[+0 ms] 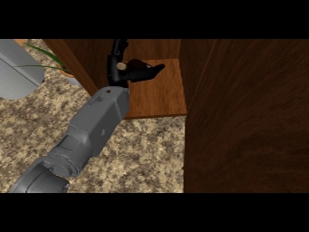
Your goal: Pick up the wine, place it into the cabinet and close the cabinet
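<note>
Our left hand is inside the cabinet, fingers curled round the wine above the shelf — we judge release, then closing the door, remain.

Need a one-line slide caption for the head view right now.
Left hand reaches into the open cabinet, curled round the dark wine bottle above its shelf.

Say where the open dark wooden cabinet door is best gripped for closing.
The dark wooden cabinet door: probably its long free edge beside the lighter wooden shelf, since no handle shows. Come from the left, where the left hand is.
</note>
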Controlling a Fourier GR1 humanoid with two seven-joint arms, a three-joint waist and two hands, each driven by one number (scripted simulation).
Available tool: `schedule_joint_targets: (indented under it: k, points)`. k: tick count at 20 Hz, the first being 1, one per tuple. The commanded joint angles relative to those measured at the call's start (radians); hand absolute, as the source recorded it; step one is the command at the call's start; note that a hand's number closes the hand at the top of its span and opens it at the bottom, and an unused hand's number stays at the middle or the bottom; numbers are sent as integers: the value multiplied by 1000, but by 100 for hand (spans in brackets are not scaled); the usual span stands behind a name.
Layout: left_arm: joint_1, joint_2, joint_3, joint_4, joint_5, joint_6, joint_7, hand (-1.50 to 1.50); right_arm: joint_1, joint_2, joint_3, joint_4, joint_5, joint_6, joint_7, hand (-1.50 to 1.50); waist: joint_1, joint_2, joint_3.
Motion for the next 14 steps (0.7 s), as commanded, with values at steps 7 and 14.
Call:
schedule_joint_targets:
  k: [7, 14]
  points:
    - [69, 13, 23, 31, -7, 24, -70, -150, 23, -24, -38, -34, -70, 26, -1, -150, -6, 14, -6]
    - [18, 24, 36, 26, -10, 19, -51, -150, 30, 12, 26, -23, -13, 29, -34, -150, -2, 12, -6]
